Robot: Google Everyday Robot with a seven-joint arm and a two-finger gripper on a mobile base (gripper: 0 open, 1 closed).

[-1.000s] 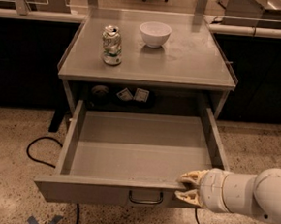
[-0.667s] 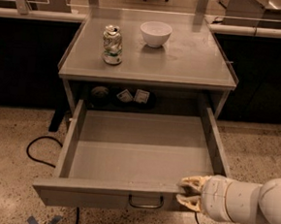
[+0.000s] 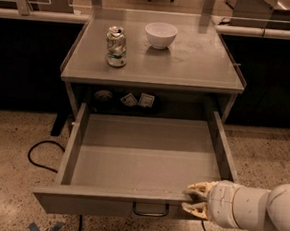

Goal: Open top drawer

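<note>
The top drawer (image 3: 103, 200) of the grey metal cabinet stands pulled far out. Its wide, shallow tray (image 3: 146, 158) is empty, and its dark loop handle (image 3: 150, 209) hangs at the middle of the front panel. My gripper (image 3: 192, 199) comes in from the lower right on a white arm. It sits at the right end of the drawer front, right of the handle. One finger (image 3: 199, 188) lies over the panel's top edge and the other against its face, and they are opening to let go of the panel.
A crushed can (image 3: 116, 46) and a white bowl (image 3: 160, 34) stand on the cabinet top (image 3: 199, 66). Small objects (image 3: 136, 100) lie at the back of the drawer opening. A black cable (image 3: 37, 151) loops on the speckled floor at the left. Dark counters flank the cabinet.
The drawer has slid further out toward the camera. My gripper has moved back with it, staying at the right end of the front panel.
</note>
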